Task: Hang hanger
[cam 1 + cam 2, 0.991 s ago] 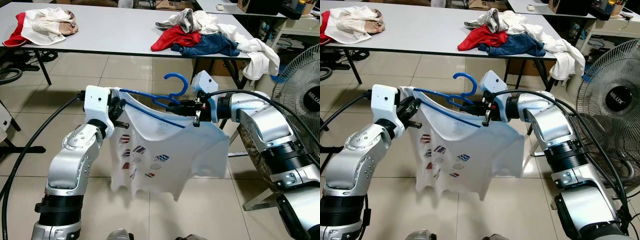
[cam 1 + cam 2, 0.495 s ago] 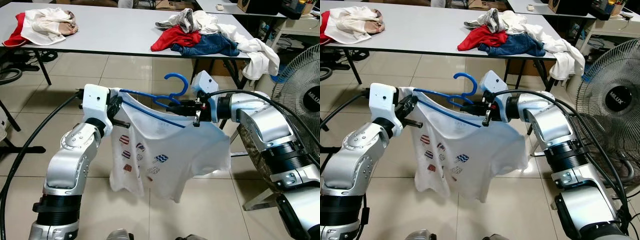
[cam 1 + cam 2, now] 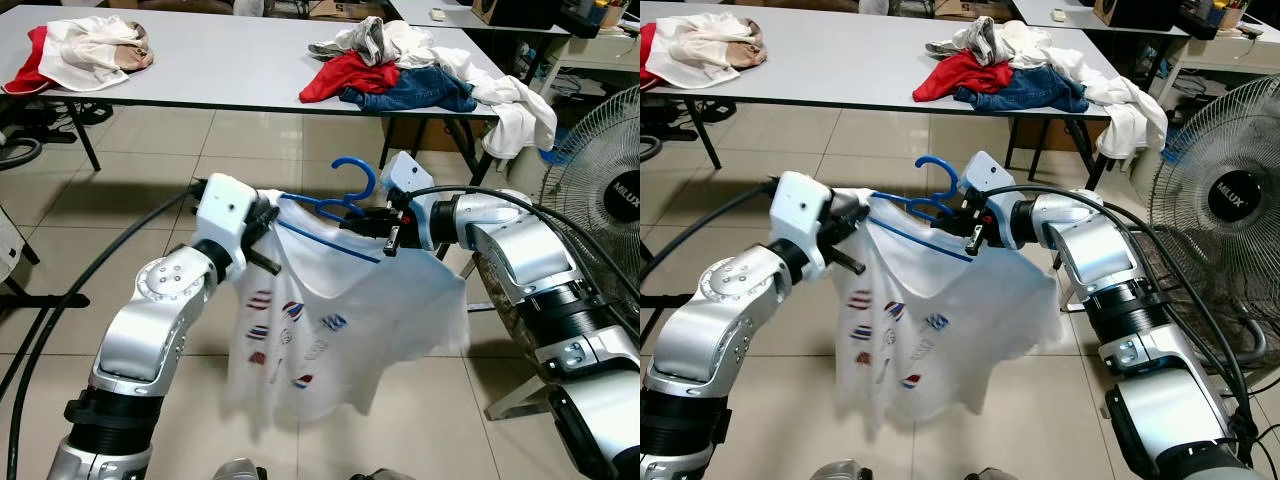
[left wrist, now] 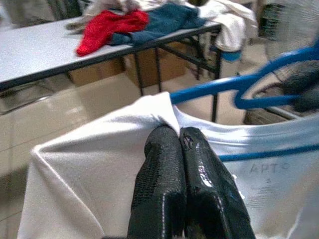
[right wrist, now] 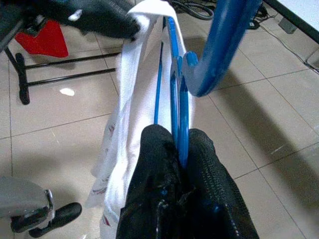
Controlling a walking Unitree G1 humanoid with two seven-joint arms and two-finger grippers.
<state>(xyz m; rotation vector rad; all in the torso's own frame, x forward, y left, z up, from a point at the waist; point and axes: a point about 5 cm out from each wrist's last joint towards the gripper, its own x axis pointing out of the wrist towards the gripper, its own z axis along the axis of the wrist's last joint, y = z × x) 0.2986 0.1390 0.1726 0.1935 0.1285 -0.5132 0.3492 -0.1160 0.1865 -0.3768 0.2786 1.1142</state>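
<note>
Left eye view: the blue hanger point(image 3: 335, 203) is held up in the air between the two arms, in front of the grey table point(image 3: 200, 70). A white shirt point(image 3: 330, 320) with little colored pictures hangs from it. The right gripper point(image 3: 372, 224) is pinched on the hanger near its hook. The left gripper point(image 3: 268, 213) is pinched on the shirt's shoulder. The shirt looks blurry, so it seems to be swinging, and it could slide off the hanger.

Right eye view: a big fan point(image 3: 1225, 215) stands close to the right arm. If the arm swings wide, the shirt or the cable could catch on it.

Left wrist view: the two black fingers point(image 4: 169, 184) are squeezed together on a fold of white cloth. If they pull too hard, the shirt could come off the blue bar.

Right wrist view: the fingers point(image 5: 159, 199) clamp the thin blue bar between them. That bar is skinny, so the hanger could twist or tip in the grip.
</note>
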